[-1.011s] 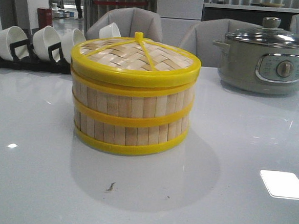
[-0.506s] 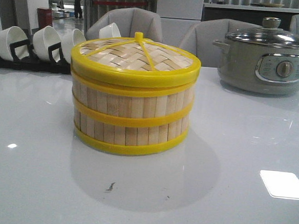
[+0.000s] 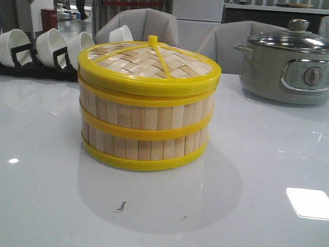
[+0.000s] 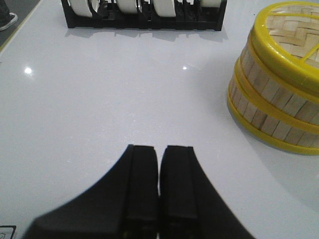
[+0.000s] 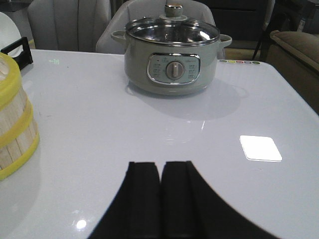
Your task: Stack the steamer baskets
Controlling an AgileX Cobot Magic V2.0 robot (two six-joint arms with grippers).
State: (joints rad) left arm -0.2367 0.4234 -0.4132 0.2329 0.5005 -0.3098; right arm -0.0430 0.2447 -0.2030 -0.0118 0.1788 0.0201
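Centrally, the baskets (image 3: 144,128) were seen stacked on the tabletop (image 3: 263,164) under a lid (image 3: 150,63), interiors hidden; both the left gripper (image 4: 159,164) and right gripper (image 5: 160,179) were closed, empty, a pot (image 3: 292,67) behind.

The flat woven-bamboo lid with yellow rim (image 3: 150,65) conceals the interiors of the two stacked slat-walled bamboo steamer baskets (image 3: 145,128), which are cut off by the frame edge in both wrist views, while the electric pot's control-panel markings (image 5: 173,69) are too small to read.
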